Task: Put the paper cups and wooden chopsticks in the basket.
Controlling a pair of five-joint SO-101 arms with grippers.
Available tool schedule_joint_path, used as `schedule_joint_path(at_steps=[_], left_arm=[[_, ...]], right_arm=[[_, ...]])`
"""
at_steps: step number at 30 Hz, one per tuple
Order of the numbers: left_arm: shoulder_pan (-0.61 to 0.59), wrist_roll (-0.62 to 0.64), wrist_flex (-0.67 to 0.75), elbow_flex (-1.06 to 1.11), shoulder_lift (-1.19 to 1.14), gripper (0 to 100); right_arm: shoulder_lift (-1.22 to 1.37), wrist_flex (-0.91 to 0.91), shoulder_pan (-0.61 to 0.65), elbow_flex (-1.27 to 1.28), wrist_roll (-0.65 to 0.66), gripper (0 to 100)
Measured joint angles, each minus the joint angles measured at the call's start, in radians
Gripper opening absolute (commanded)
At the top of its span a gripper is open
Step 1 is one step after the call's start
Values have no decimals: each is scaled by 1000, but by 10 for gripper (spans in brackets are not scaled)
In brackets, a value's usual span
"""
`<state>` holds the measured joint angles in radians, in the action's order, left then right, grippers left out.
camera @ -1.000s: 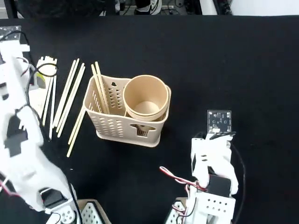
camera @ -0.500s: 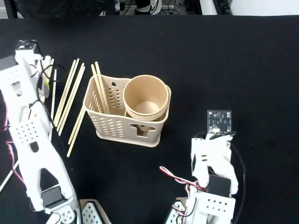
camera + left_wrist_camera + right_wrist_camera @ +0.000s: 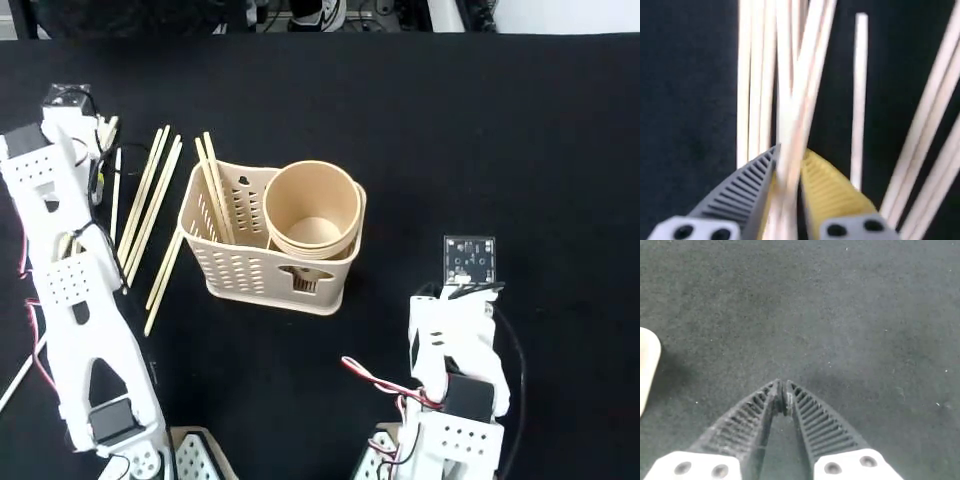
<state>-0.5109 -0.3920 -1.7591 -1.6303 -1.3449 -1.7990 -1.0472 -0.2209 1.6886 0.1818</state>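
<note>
The black desk (image 3: pixel 500 120) is being lit softly and evenly from above in the high view, and most of that light is being absorbed by its matte cloth. The pale basket (image 3: pixel 250 275) and the paper cups (image 3: pixel 312 205) are being rendered bright against it, with the inner cup wall being shaded on one side. The white shell of the left arm (image 3: pixel 70 290) is being pushed close to overexposure. In the left wrist view, the wooden chopsticks (image 3: pixel 790 100) are being blurred near the lens, where they are being held in the left tool (image 3: pixel 790 150). In the right wrist view, the desk is being lightened to grey, dust specks are being picked out, and a faint shadow is being cast just ahead of the right tool (image 3: pixel 784 385).
</note>
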Motion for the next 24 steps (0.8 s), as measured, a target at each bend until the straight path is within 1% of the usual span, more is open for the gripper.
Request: schedule_joint_path(at_steps=[4, 7, 16, 24], left_arm=[[-5, 101, 2, 29, 87, 27], [-5, 135, 2, 141, 195, 28], [12, 143, 2, 669, 652, 29], [15, 143, 15, 970, 1034, 29]], right_arm=[[0, 0, 0, 0, 0, 15], [0, 0, 0, 0, 0, 15], [0, 0, 0, 0, 0, 15], [0, 0, 0, 0, 0, 15]])
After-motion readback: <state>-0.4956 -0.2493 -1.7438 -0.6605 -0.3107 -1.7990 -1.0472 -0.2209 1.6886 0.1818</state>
